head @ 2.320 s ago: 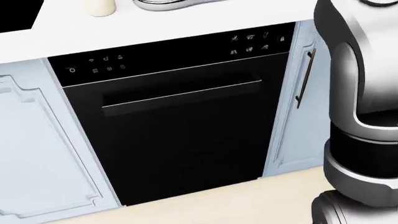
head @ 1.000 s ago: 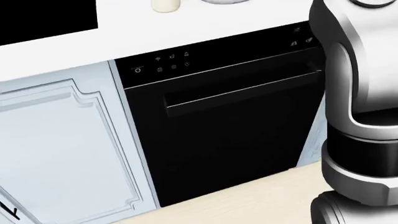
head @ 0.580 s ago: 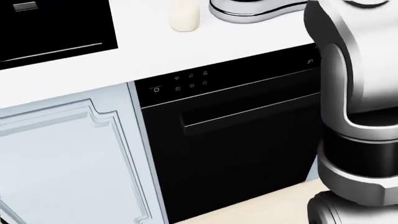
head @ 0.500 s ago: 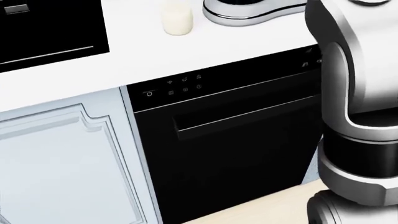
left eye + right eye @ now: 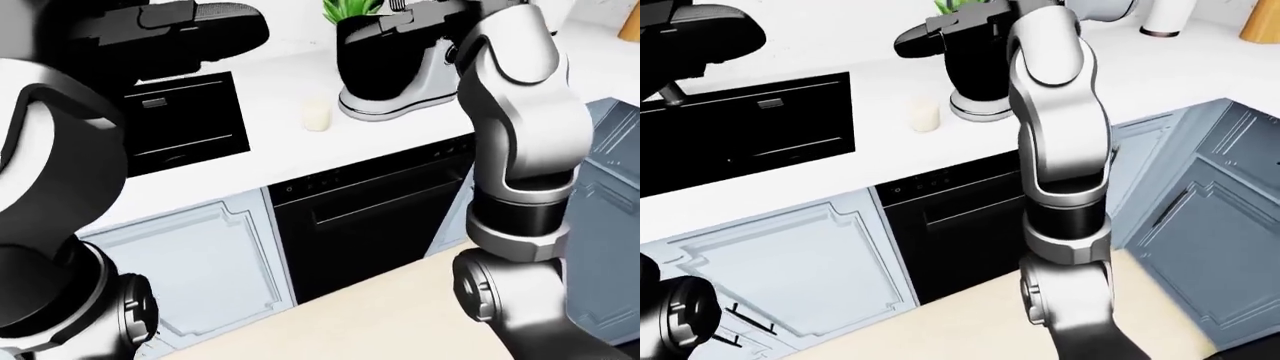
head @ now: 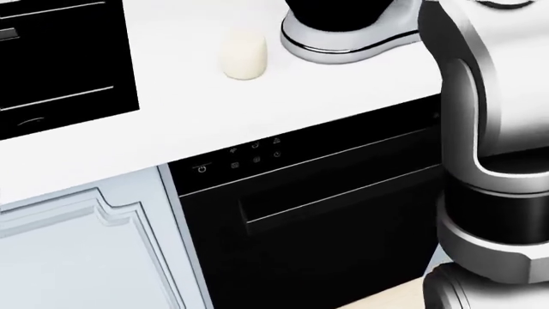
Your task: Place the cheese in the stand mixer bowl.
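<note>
The cheese (image 6: 244, 55) is a small pale cream cylinder standing on the white counter (image 6: 172, 129), also seen in the left-eye view (image 5: 317, 116). To its right is the stand mixer (image 5: 395, 67), a black bowl on a white and silver base. My right hand (image 5: 940, 34) is a dark shape held high, just above and beside the mixer bowl, apart from the cheese. My left hand (image 5: 180, 30) is a dark shape at the upper left, over the sink. Neither hand holds the cheese. Their fingers do not show clearly.
A black dishwasher (image 6: 309, 219) sits under the counter below the cheese. A black sink (image 6: 60, 64) is set in the counter at the left. Pale blue cabinet doors (image 5: 200, 270) flank the dishwasher, darker blue ones (image 5: 1210, 217) at the right. A green plant (image 5: 350, 9) stands behind the mixer.
The camera has moved: the whole head view has shifted down, bringing the counter, cheese and mixer base further into view, with the dishwasher lower. The cheese itself stays on the counter.
</note>
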